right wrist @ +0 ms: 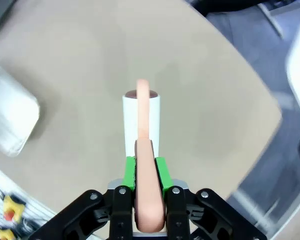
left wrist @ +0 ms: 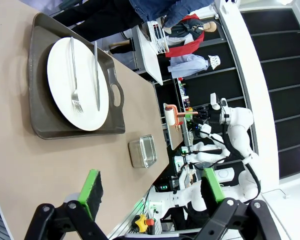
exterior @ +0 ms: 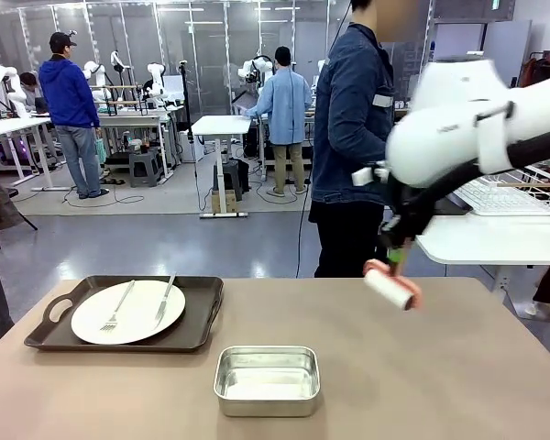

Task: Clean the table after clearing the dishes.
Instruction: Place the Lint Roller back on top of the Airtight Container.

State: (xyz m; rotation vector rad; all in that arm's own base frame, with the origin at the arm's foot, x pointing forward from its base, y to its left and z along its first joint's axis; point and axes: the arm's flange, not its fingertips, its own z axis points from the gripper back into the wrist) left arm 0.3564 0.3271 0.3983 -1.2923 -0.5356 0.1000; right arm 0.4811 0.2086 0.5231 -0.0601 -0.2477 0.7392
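Lint roller (exterior: 388, 288) clamped in right pincer (right wrist: 145, 167) hangs over the table (exterior: 458, 367), while left pincer (left wrist: 150, 172) stands spread, empty

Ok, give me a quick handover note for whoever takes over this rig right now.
Right tool: shut on the lint roller, which it holds over the right side of the table, apparently off the surface.
Left tool: open, empty, by the table's edge, facing the tray.
Dishes: plate, fork and knife sit on the tray, left. Steel pan near centre.
Done: roller in hand.
Left: clear the tray, roll the table.
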